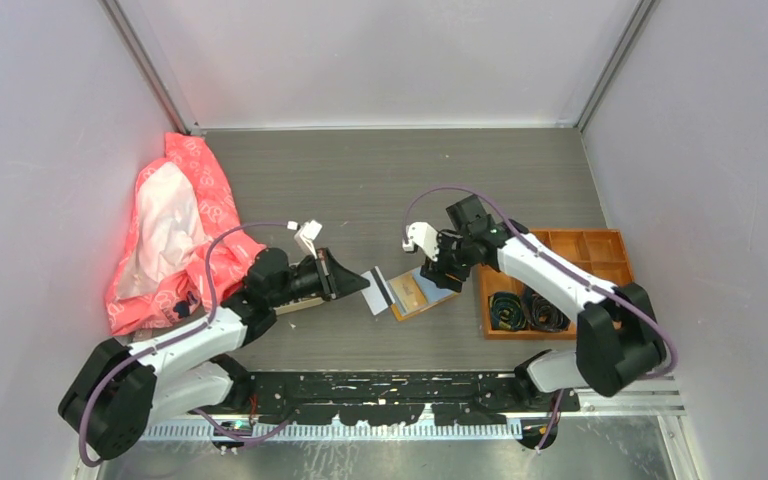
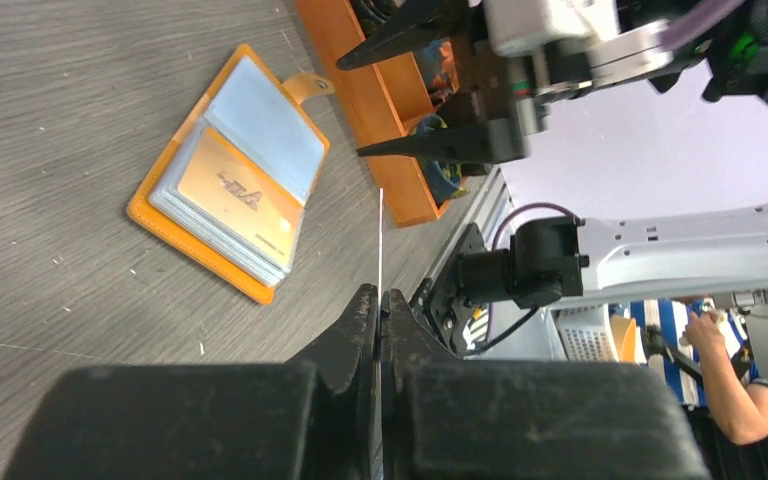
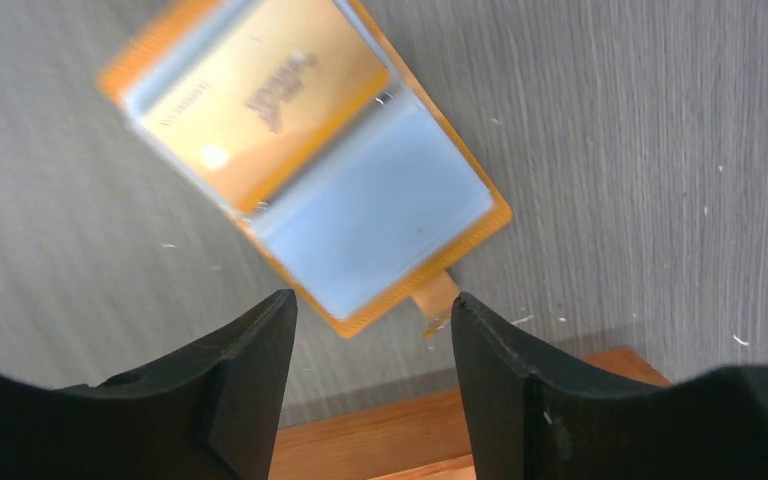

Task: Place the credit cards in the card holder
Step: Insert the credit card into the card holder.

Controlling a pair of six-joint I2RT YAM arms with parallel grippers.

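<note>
Mustard-orange, leather-look card holder [image 1: 422,293], spread open and flat on the grey table [image 1: 380,190], just beside the orange box [image 1: 610,255] of black coils. Shows a gold card [image 3: 260,100] under one clear sleeve and a pale blue-grey sleeve on the other leaf, with the snap tab [image 3: 435,297] pointing toward the box.

Left claw [image 1: 362,284] pinched fully shut on one credit card [image 1: 380,290], black-and-white striped, held just left of the holder; cannot tell whether touching it. Seen edge-on from the left wrist as a thin white line rising out of the closed fingertips.

Right claw [image 3: 372,310] hanging directly above the holder, jaws spread wide, gripping nothing, clear of the sleeves.

Pink bag [image 1: 175,230] crumpled at the far left of the table, well apart from the rest.
</note>
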